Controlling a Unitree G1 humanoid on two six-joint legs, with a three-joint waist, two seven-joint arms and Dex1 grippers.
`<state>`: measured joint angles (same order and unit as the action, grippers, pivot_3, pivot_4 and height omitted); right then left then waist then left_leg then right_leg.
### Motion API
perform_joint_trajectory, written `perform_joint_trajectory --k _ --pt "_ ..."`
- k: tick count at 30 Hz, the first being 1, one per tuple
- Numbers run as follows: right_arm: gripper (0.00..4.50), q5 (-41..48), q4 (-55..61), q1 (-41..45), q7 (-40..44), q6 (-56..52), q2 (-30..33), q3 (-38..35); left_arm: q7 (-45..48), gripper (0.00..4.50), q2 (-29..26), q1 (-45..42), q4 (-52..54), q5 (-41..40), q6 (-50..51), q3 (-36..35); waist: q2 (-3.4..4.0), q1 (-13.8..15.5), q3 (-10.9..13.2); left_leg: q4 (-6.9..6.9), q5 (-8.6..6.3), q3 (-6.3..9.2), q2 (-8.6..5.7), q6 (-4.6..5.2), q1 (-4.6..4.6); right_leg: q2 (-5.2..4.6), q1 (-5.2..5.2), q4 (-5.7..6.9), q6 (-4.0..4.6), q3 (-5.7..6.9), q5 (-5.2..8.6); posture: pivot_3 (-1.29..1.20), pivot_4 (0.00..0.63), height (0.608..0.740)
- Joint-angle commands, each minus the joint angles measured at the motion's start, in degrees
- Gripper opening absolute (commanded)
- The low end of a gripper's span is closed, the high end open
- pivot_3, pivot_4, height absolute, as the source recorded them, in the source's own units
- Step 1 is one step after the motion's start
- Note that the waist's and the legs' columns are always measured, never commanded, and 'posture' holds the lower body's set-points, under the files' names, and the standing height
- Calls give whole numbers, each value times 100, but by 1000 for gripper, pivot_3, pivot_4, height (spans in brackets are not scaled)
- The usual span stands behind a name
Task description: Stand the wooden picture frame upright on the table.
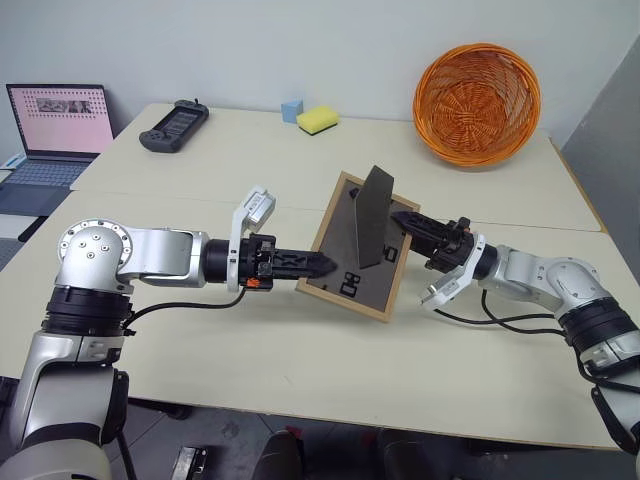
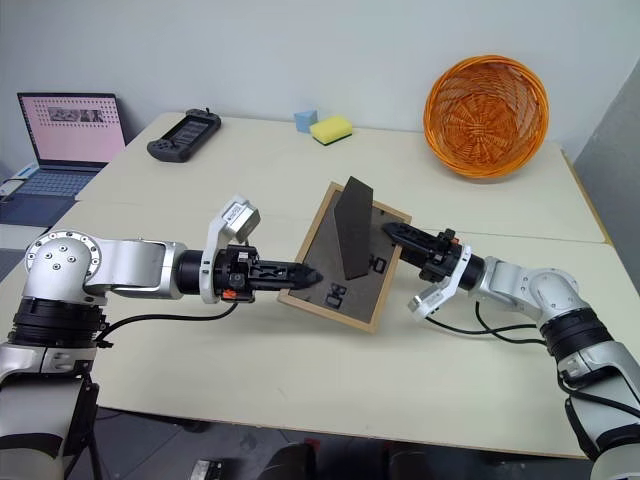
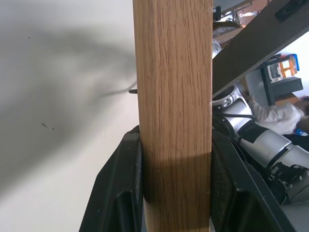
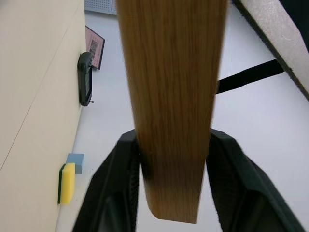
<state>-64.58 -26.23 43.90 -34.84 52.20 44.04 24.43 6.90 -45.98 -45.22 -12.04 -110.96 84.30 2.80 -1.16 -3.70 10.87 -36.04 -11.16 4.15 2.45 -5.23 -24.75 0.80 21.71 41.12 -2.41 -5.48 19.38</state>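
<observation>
The small rectangular light-wood picture frame (image 1: 352, 252) is held tilted above the large pale cream table (image 1: 300, 370), its dark grey back panel turned up towards the head camera and its dark fold-out stand (image 1: 370, 215) swung out from that panel. The left gripper (image 1: 322, 264) is clamped on the frame's left wooden edge and the right gripper (image 1: 397, 217) is closing on its right edge, each pair of 2 black fingers around the wood in the wrist views. At the table's far side are seen a round orange wicker basket (image 1: 477, 102), a yellow sponge (image 1: 317, 120), a small blue block (image 1: 291, 110) and a black handheld controller (image 1: 174, 125).
</observation>
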Motion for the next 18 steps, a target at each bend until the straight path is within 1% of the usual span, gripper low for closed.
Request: perform_joint_trajectory --k 1,14,16,17,18 --pt "1296 30 116 153 -70 42 87 -24 131 1300 -85 -97 141 -204 -70 -56 0 0 0 0 0 0 0 0 0 0 0 0 0 0 0 0 150 740" --pt "1279 74 130 118 -90 -86 20 -32 56 1300 -99 -90 76 -204 -119 -45 0 0 0 -1 0 0 -1 0 0 0 0 0 0 -1 0 0 150 740" --pt "1279 68 151 96 -86 -99 13 -25 114 1995 -120 -101 91 -204 -90 -44 0 0 0 -1 0 0 0 0 0 0 0 0 0 -1 0 0 150 740" --pt "1279 75 152 91 -74 -102 8 -26 122 2115 -122 -107 91 -204 -89 -46 0 0 0 -1 0 0 0 0 0 0 0 0 0 0 0 0 150 740" --pt "1279 74 154 87 -62 -104 5 -22 117 2401 -123 -115 84 -204 -93 -47 0 0 0 -1 0 0 0 0 0 0 0 1 0 0 0 0 150 740"
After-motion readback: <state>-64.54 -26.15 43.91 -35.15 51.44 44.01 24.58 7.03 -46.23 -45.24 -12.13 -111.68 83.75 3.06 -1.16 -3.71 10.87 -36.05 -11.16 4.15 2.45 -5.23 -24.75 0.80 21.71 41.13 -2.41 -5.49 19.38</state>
